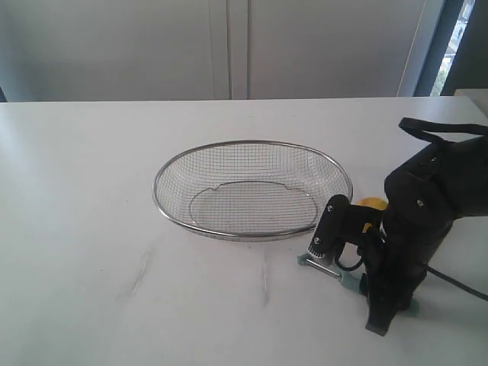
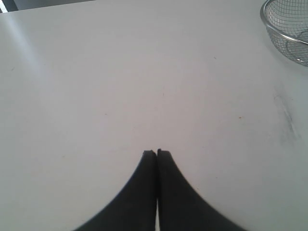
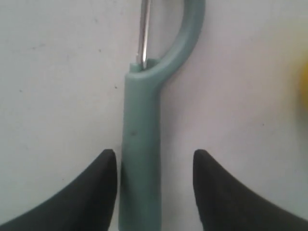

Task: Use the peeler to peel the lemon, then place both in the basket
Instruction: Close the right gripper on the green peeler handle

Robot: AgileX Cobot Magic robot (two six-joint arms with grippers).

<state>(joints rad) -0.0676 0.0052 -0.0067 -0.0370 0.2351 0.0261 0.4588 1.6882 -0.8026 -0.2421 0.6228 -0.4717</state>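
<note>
My right gripper (image 3: 154,156) is low over the table (image 1: 91,229) with its jaws spread. It straddles the teal handle of the peeler (image 3: 142,144), one finger just beside it and the other apart, not clamped. The peeler lies flat just in front of the right end of the basket (image 1: 252,143); the lemon (image 1: 373,203) sits on the table beside that same end, mostly hidden behind my right arm. My left gripper (image 2: 157,153) is closed with nothing in it, over bare table, well apart from the basket.
</note>
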